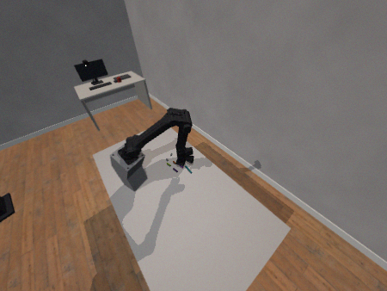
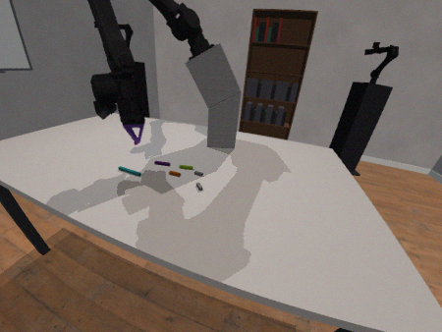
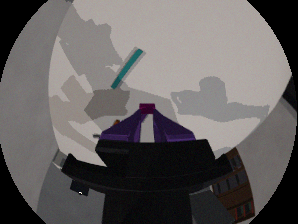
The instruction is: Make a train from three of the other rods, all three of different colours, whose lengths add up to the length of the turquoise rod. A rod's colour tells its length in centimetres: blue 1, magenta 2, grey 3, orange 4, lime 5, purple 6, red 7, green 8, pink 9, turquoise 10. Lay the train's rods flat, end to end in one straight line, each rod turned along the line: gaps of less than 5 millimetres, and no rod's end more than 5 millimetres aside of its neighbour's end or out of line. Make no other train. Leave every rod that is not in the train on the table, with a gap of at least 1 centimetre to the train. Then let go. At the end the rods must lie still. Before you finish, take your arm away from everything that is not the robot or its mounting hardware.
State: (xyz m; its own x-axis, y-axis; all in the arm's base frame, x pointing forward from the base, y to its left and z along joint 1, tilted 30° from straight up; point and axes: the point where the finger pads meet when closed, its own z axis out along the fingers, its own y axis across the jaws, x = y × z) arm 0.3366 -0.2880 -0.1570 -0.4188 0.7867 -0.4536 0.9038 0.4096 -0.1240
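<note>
My gripper (image 2: 135, 138) hangs above the table, left of the row of rods. It is shut on a small magenta rod (image 3: 147, 107), which shows only as a short tip between the purple fingers in the wrist view. The turquoise rod (image 2: 129, 171) lies flat on the table below and in front of the gripper; it also shows in the wrist view (image 3: 127, 68). To its right lie a purple rod (image 2: 162, 163), a lime rod (image 2: 186, 167), an orange rod (image 2: 174, 173) and two grey rods (image 2: 198, 173) (image 2: 198, 187), all apart from one another.
The arm's grey base block (image 2: 218, 98) stands behind the rods. The table's front edge (image 2: 147, 255) runs well below the rods. A bookshelf (image 2: 277, 74) and a second arm on a black stand (image 2: 360, 118) are off the table.
</note>
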